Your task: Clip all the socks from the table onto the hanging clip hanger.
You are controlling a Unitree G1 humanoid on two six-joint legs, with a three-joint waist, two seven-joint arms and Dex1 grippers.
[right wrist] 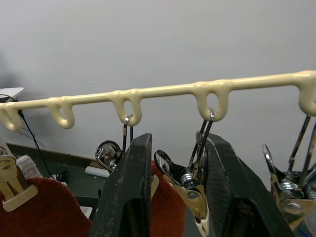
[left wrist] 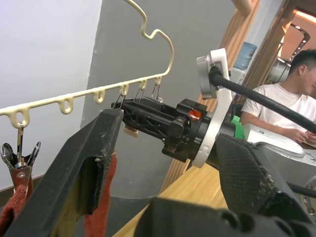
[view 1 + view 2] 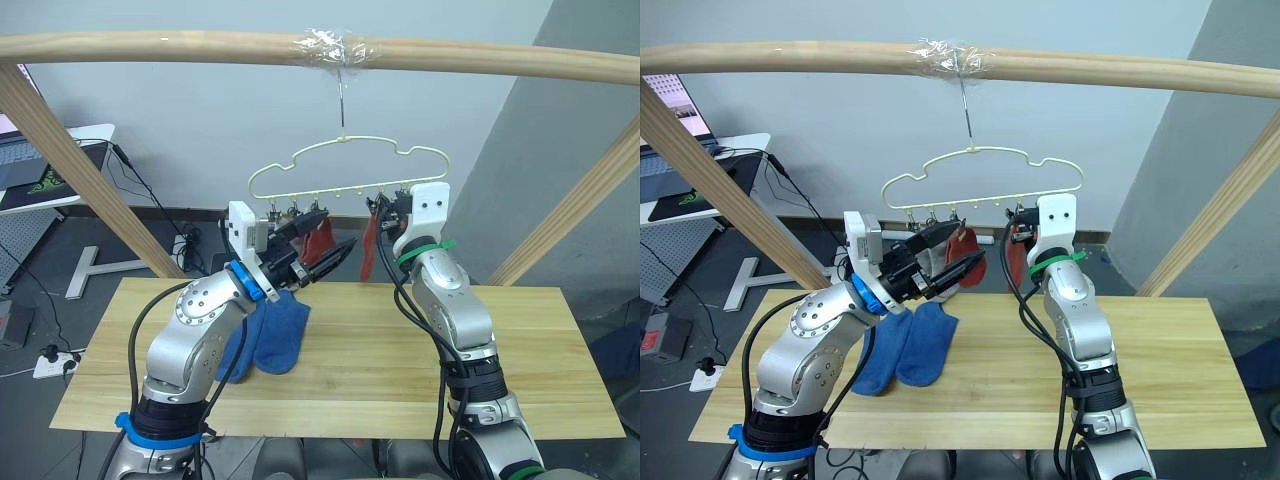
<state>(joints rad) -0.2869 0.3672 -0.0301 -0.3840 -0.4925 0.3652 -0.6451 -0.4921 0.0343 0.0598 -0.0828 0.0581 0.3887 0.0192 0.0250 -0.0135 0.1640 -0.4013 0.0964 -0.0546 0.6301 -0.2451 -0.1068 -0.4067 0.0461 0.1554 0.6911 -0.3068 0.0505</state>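
Observation:
The pale yellow-green clip hanger [image 3: 350, 150] hangs by its hook from a taped wooden bar above the table [image 3: 520, 350]. Two rust-red socks hang from its clips, one [image 3: 322, 243] left of centre and one [image 3: 367, 255] right of centre. Two blue socks [image 3: 280, 335] lie side by side on the table under my left arm. My left gripper [image 3: 338, 228] is open, raised just below the hanger, the left red sock [image 2: 101, 197] outside its fingers. My right gripper [image 3: 380, 207] is up at the hanger's right clips, fingers part open around a metal clip [image 1: 190, 182] above red fabric [image 1: 165, 207].
Slanted wooden posts [image 3: 80, 170] [image 3: 580, 210] hold up the bar [image 3: 200, 45] on both sides. Behind the table at the left stands a white desk with a laptop [image 3: 30, 165]. A person in a white shirt [image 2: 281, 108] sits off beyond the right arm.

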